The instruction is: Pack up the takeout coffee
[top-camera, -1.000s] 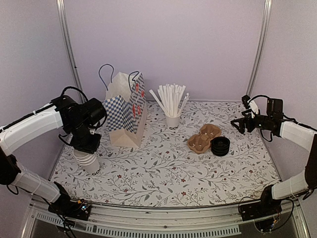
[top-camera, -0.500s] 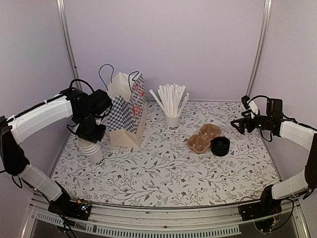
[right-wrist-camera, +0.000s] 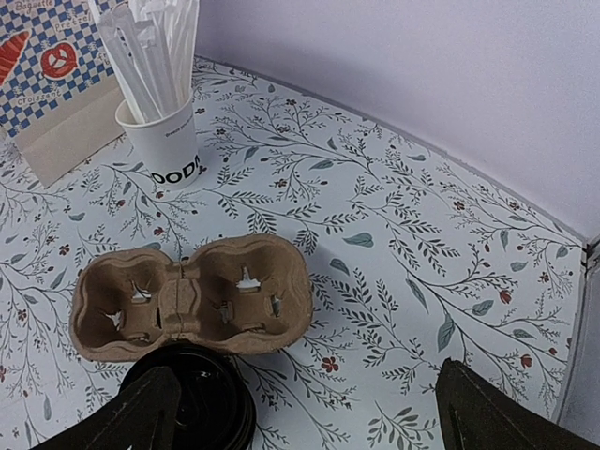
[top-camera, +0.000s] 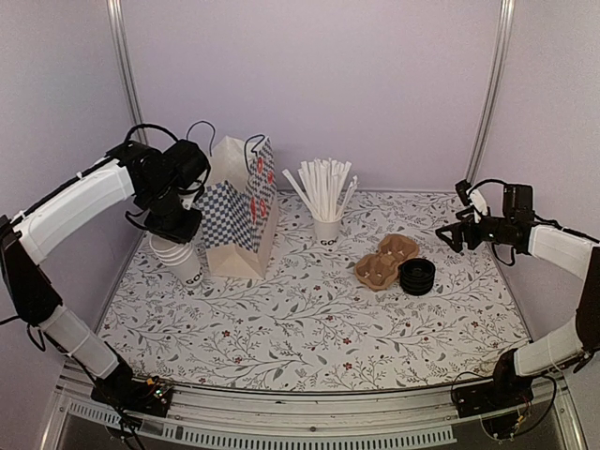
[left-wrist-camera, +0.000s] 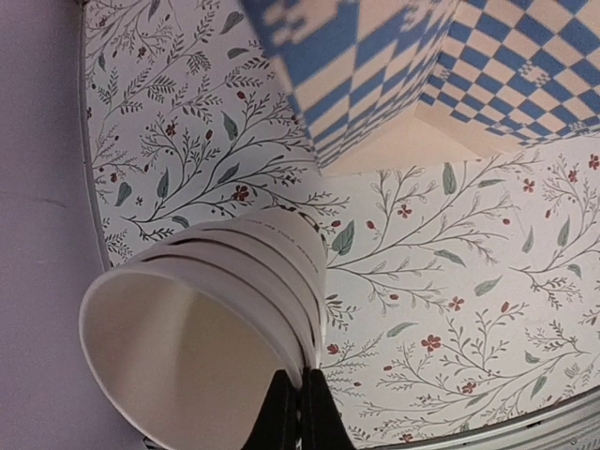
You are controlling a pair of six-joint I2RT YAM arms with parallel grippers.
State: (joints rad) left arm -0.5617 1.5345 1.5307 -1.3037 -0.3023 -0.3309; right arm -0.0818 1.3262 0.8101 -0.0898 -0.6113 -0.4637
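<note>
"OODL" on straw cup (right-wrist-camera: pixel 161 142)

Near half of desk (top-camera: pixel 300 337): bare, open to either arm.
Left rear: paper bag (top-camera: pixel 239 211) upright, cup stack (top-camera: pixel 180 261) just beside it, only a narrow gap between.
Centre rear: straw cup (top-camera: pixel 326 230), straws fanning up and outward.
Right of centre: cup carrier (top-camera: pixel 384 261) with lid stack (top-camera: pixel 416 276) just beside it; open desk beyond them to the right.

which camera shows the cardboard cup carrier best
The right wrist view: the cup carrier sits large near the middle of the frame, with both empty pockets seen clearly from above. The top view shows the same carrier small, beside the stack of black lids. The left wrist view does not show it.
</note>
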